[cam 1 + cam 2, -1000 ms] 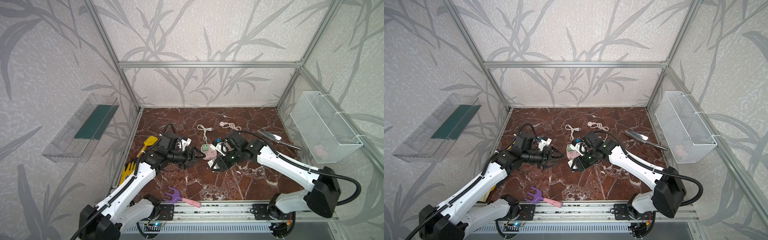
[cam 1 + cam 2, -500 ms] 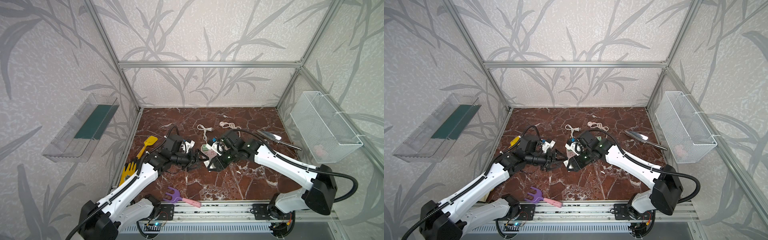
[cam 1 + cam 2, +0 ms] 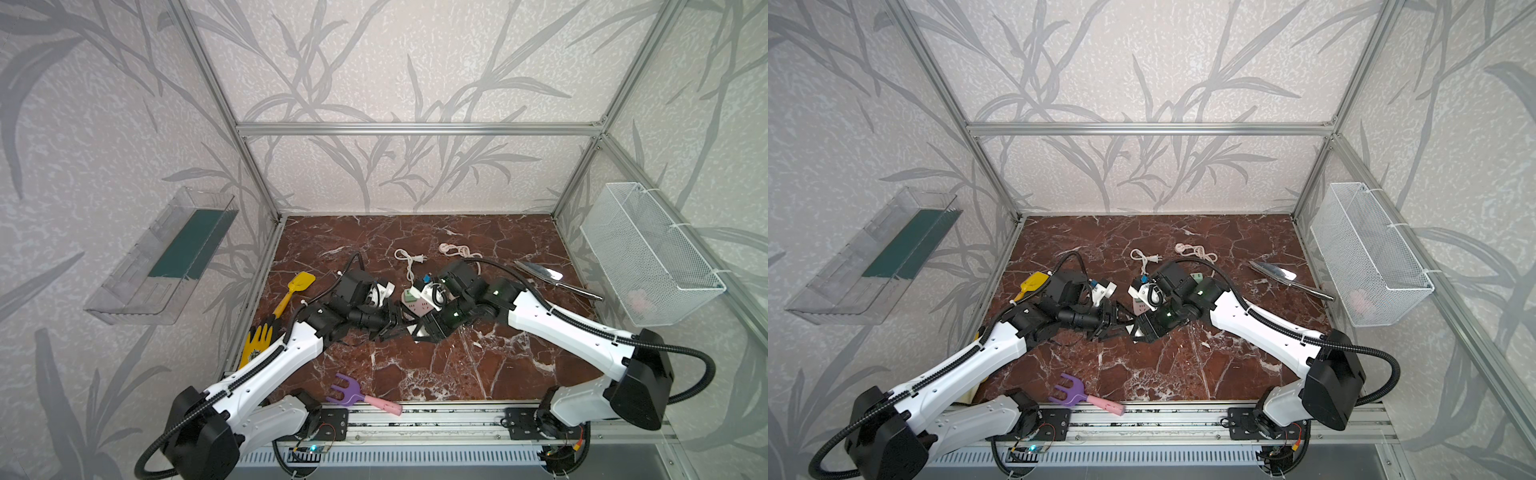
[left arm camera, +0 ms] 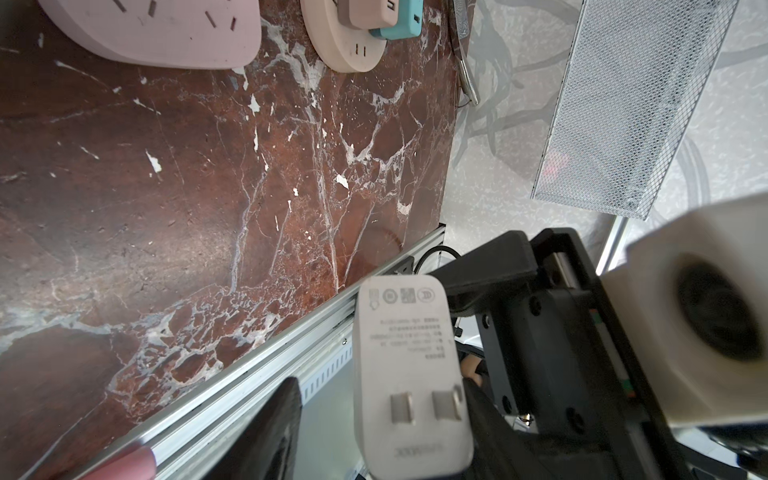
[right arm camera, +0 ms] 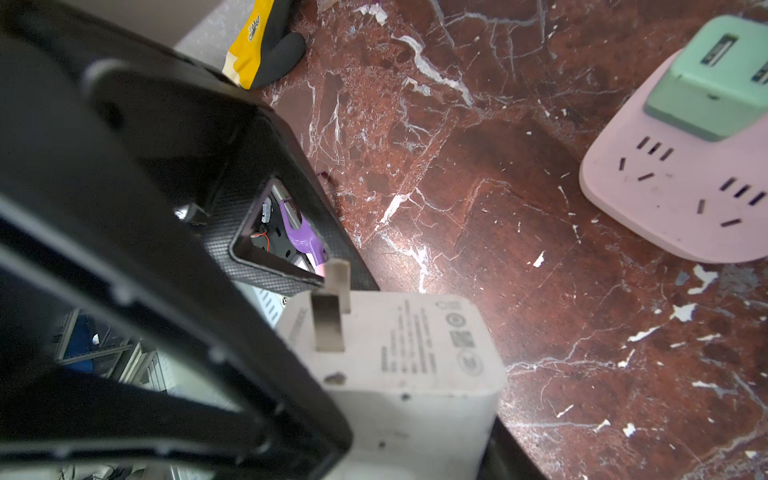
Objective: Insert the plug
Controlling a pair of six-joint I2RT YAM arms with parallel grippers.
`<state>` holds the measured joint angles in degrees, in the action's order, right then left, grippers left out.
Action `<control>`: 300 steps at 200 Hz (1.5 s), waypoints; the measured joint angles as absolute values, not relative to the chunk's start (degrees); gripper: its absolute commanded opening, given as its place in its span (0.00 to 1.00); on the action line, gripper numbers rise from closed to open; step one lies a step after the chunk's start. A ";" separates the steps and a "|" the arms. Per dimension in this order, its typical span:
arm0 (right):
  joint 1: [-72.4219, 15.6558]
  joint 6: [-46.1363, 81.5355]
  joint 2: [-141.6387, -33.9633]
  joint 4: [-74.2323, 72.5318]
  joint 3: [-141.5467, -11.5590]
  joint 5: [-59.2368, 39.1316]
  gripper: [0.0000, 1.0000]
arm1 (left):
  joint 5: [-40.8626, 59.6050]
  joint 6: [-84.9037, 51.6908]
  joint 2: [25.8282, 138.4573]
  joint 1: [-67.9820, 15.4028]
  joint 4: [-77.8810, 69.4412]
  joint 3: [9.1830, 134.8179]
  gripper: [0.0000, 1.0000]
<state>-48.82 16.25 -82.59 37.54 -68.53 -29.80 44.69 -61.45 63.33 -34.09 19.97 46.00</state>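
**Operator:** Where is the plug?

**Spotter:** Your plug [image 4: 409,374] is up off the table [image 3: 457,374]. It sits a little below the middle of both top views, where your two arms meet.

**Operator:** How will it handle?

**Spotter:** I'd judge it light and rigid. It's a smooth white plastic block, probably slippery on its flat sides. Its two metal prongs [image 4: 446,405] are stiff, and you shouldn't pinch them. Take it by two opposite sides of the body, back from the prong face.

**Operator:** And the fingers?

**Spotter:** Your right gripper [image 3: 420,332] is clamped on the body, with a finger on each side. Your left gripper [image 4: 380,399] has the plug between its fingers [image 4: 274,436] but isn't clenched on it. In the left wrist view one finger seems to touch a side, and there's a clear gap between the other and the plug. The prong face is bare, so neither grip covers it.

**Operator:** Where does it go?

**Spotter:** I'd guess the pink power strip [image 3: 420,308]. It lies flat on the table just above the plug in both top views, not touching it. A green adapter [image 3: 409,296] already sits at its upper end, and the free slots face up. You'll want one firm grip on the plug before you carry it over
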 measured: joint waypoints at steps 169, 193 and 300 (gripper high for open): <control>-49.19 20.38 -84.60 35.29 -68.71 -28.91 0.54 | 43.22 -61.32 65.14 -34.04 17.21 45.78 0.00; -49.19 20.05 -84.47 34.22 -68.45 -27.83 0.68 | 42.57 -61.23 65.12 -33.65 16.23 45.19 0.00; -53.98 11.20 -63.88 21.98 -54.02 -2.33 0.67 | 46.72 -69.36 74.48 -28.29 25.36 55.90 0.00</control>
